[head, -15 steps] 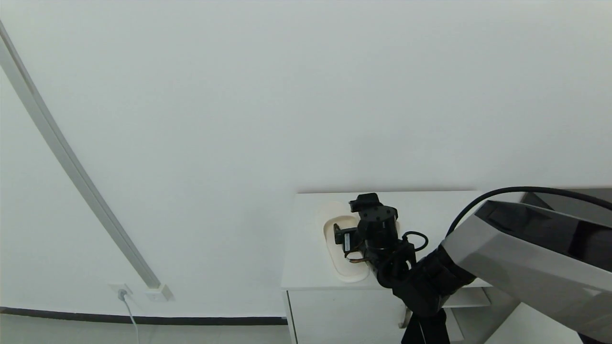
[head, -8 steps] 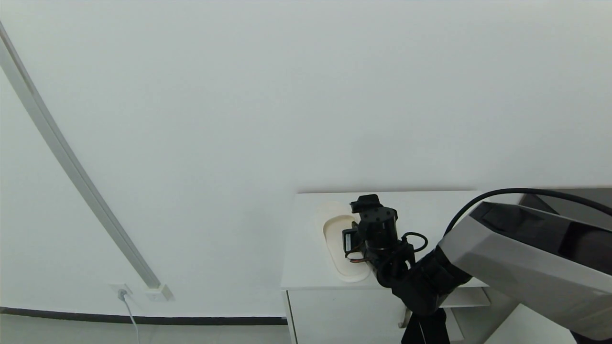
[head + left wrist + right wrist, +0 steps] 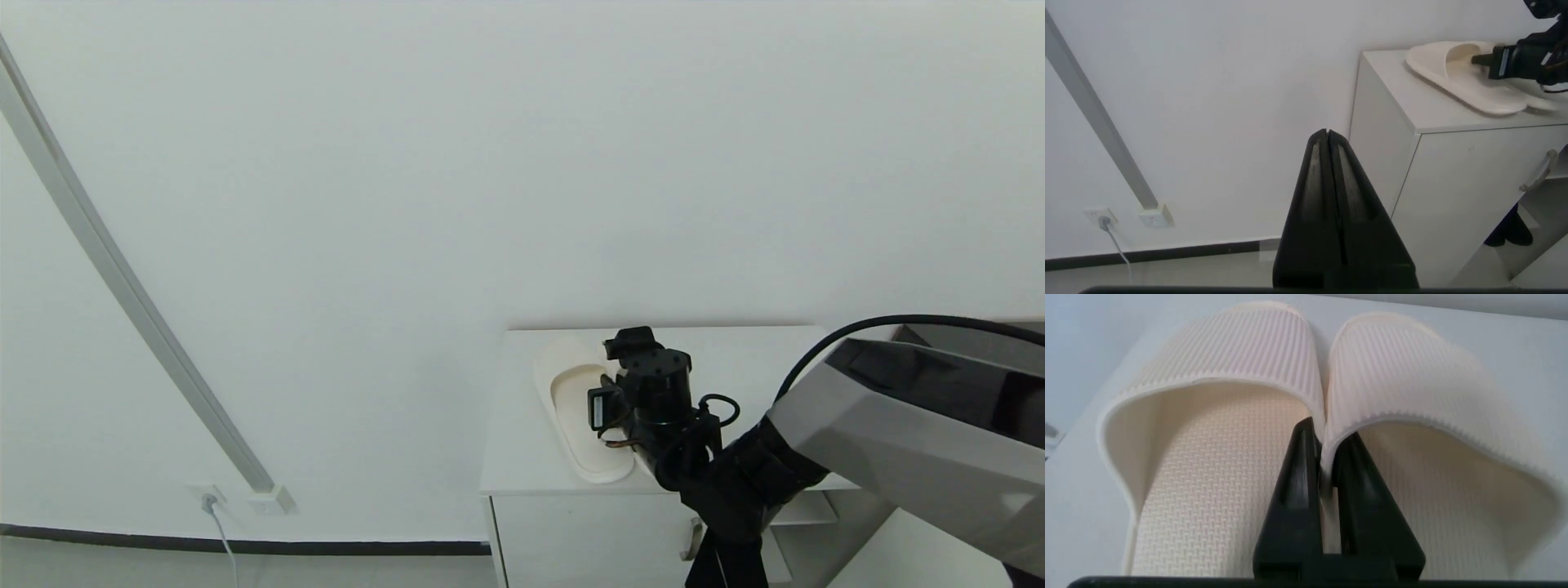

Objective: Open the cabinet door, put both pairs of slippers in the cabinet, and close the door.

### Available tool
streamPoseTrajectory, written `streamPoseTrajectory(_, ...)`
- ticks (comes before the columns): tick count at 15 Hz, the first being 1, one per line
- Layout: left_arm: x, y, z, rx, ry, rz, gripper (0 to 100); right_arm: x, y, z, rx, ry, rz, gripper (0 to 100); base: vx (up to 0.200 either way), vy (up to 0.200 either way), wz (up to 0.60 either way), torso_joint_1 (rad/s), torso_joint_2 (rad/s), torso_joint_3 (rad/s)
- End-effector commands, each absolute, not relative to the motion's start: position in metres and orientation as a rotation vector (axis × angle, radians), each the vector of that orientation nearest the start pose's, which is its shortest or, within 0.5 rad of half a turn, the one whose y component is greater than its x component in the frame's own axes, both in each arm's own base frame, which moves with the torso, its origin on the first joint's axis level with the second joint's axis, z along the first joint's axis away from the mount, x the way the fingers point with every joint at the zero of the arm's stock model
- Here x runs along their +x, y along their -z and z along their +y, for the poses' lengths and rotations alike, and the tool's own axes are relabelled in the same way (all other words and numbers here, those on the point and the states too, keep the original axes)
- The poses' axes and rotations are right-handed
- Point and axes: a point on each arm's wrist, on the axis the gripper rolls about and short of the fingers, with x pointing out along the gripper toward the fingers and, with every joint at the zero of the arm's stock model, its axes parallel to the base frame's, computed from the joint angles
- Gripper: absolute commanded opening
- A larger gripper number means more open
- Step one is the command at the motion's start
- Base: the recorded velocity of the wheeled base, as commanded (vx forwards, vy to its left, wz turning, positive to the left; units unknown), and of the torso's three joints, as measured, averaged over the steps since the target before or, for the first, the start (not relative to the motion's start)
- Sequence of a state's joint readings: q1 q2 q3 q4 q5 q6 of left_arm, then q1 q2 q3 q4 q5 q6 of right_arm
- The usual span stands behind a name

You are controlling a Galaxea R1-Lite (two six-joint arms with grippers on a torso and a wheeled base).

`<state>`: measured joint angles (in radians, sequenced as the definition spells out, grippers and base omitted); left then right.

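Plainly, cream ribbed slippers (image 3: 1208, 482) lie side by side.

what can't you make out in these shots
Head view: the right arm hides one of the slippers.
Head view: the bottom edge cuts off the cabinet front and inside.
Left wrist view: the left gripper blocks the cabinet's lower side.
Right wrist view: the right gripper covers the slippers' pinched inner edges.
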<state>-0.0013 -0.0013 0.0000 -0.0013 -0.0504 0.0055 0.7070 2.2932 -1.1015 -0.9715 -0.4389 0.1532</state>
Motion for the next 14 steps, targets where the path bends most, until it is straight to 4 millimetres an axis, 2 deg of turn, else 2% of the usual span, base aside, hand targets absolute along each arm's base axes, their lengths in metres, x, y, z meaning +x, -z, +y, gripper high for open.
streamPoseTrajectory(1,-0.023,-0.076,-0.001,0.006,0.051,-0.002,0,0.31,-0.107,0.255,0.058,-0.305,0.172,0,0.0,0.0,0.0,0.0,0.0,0.0)
streamPoseTrajectory(4,-0.023,-0.076,-0.001,0.005,0.052,-0.002,0,0.277,-0.133,0.23,0.049,-0.381,0.172,0,0.0,0.0,0.0,0.0,0.0,0.0)
streamPoseTrajectory(8,-0.023,-0.076,-0.001,0.005,0.052,-0.002,0,0.233,-0.141,0.207,0.008,-0.448,0.204,0,0.0,0.0,0.0,0.0,0.0,0.0)
streamPoseTrajectory(10,-0.023,-0.076,-0.001,0.005,0.052,-0.002,0,0.222,-0.139,0.206,-0.006,-0.485,0.23,0,0.0,0.0,0.0,0.0,0.0,0.0)
streamPoseTrajectory(14,-0.023,-0.076,-0.001,0.002,0.052,-0.002,0,0.215,-0.137,0.212,-0.016,-0.515,0.24,0,0.0,0.0,0.0,0.0,0.0,0.0)
